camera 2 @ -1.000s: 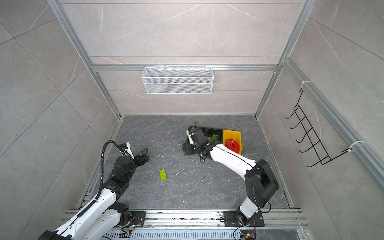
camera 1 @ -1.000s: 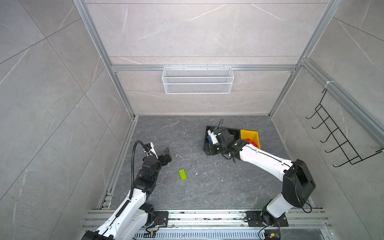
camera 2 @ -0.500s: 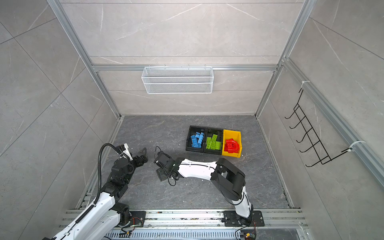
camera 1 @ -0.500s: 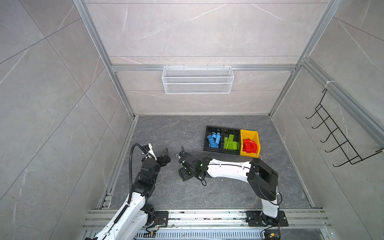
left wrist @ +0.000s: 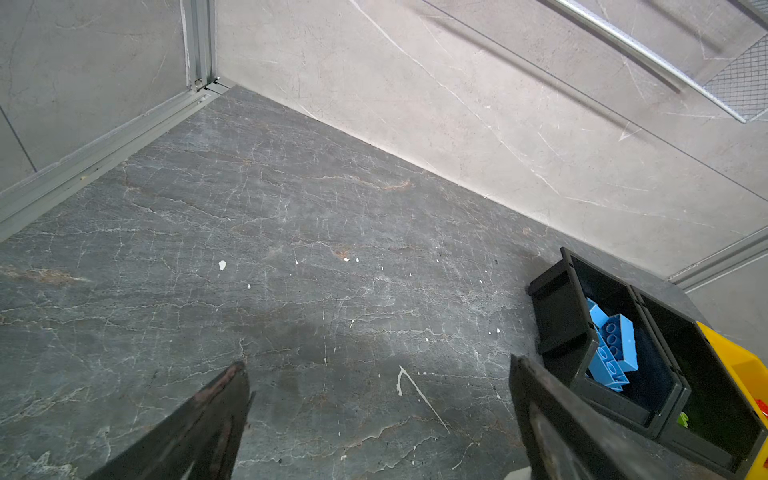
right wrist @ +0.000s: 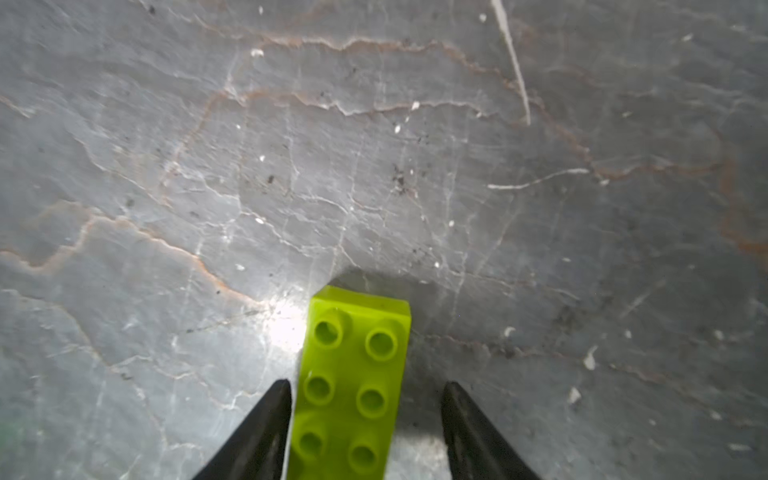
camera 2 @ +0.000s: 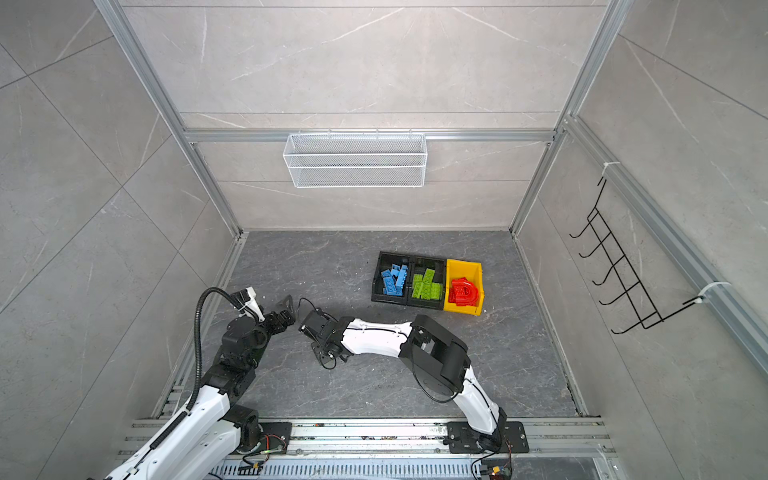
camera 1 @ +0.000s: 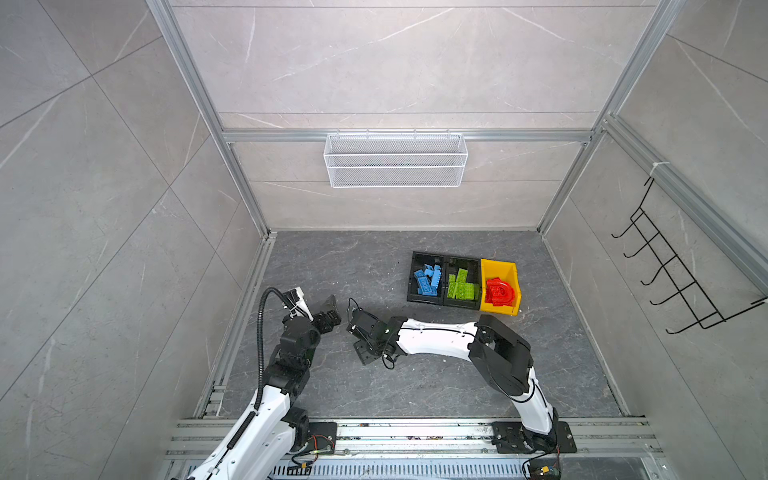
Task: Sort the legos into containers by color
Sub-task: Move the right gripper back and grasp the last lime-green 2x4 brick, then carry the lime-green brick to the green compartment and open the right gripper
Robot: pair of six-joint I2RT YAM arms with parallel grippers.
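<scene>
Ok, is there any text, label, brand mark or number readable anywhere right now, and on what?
None can be read in any view.
The green brick shows plain studs with no legible lettering.
The two black bins and the yellow bin show no label.
Any finer markings are too small to tell.
</scene>
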